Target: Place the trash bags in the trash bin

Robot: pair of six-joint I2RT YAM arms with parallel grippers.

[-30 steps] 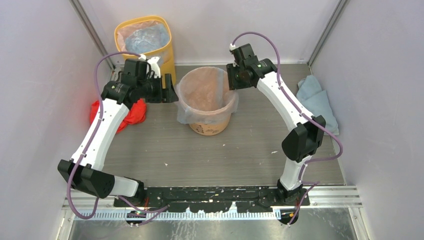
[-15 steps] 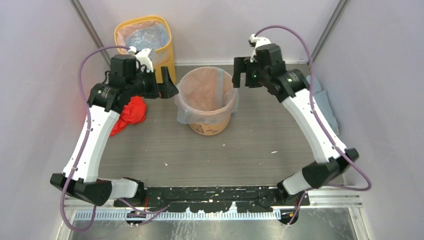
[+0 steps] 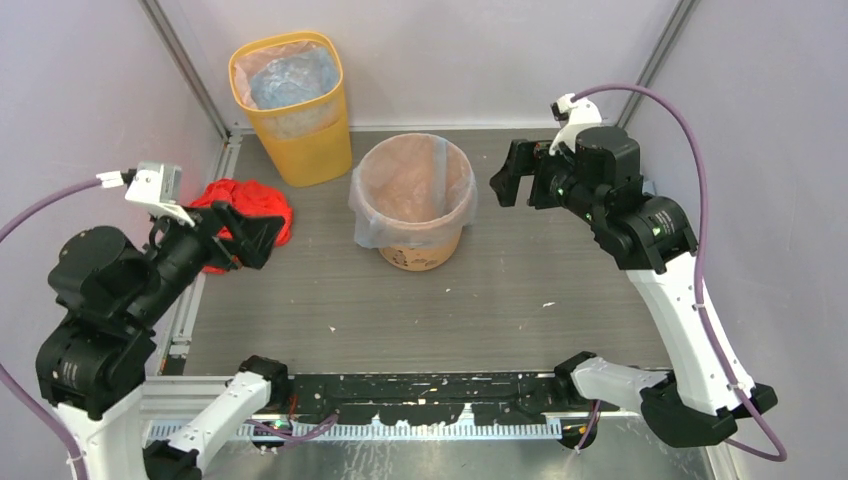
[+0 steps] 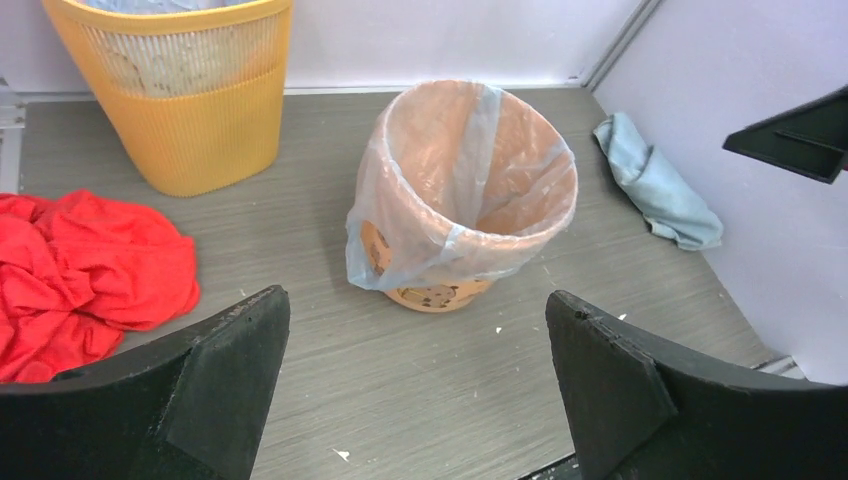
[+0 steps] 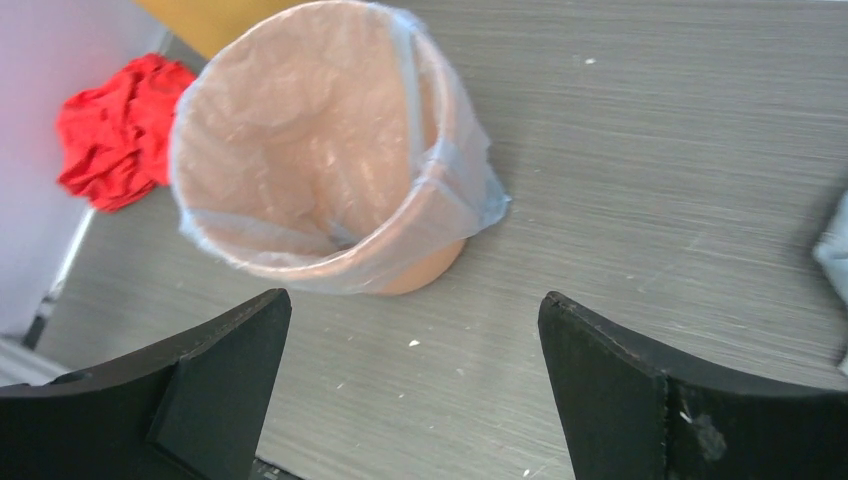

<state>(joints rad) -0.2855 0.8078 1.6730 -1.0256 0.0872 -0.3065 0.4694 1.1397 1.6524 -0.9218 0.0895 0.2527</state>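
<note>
The trash bin [image 3: 415, 240] is a round orange bucket in the middle of the table. A clear trash bag [image 3: 364, 226] lines it, folded over the rim and hanging down the outside. The bin also shows in the left wrist view [image 4: 432, 296] and in the right wrist view [image 5: 420, 272], and so does the bag [image 4: 375, 255] [image 5: 470, 200]. My left gripper [image 3: 250, 232] is open and empty, raised well to the left of the bin. My right gripper [image 3: 512, 180] is open and empty, just right of the rim and apart from it.
A taller yellow bin [image 3: 300, 150] with its own liner stands at the back left. A red cloth [image 3: 255, 195] lies on the table by the left gripper. A light blue cloth [image 4: 655, 180] lies at the right wall. Side walls close in both sides.
Both arms have pulled away from the bin's rim. The left arm swung far to the left and rose; the right arm moved right. The bag stays on the bin.
</note>
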